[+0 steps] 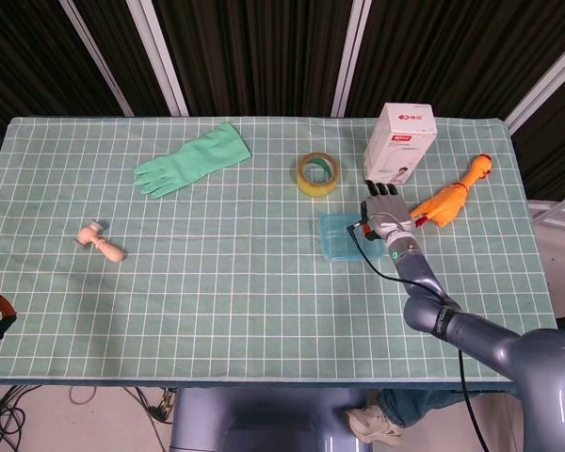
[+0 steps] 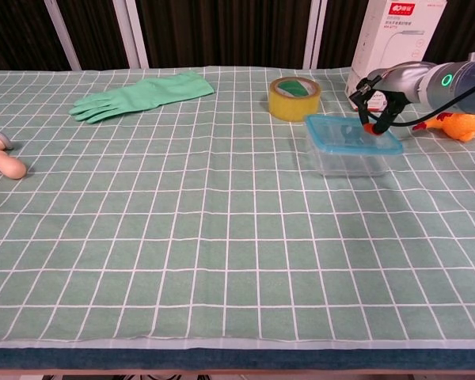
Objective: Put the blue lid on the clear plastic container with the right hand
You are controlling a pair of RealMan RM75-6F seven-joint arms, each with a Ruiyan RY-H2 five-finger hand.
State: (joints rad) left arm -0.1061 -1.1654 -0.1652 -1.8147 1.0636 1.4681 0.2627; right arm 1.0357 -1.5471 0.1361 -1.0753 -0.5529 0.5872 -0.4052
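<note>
A lab: gridded test table (image 1: 264, 311); dark curtains (image 1: 254, 47) behind.

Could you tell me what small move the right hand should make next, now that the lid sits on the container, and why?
Probably a gentle press down. In the chest view the blue lid lies level on the clear container, and the right hand has its fingertips at the lid's far right edge. Whether the lid is snapped shut cannot be seen.

A red logo and small print are showing on the white box (image 1: 401, 142) behind the right hand (image 1: 384, 212), too small for reading.
</note>
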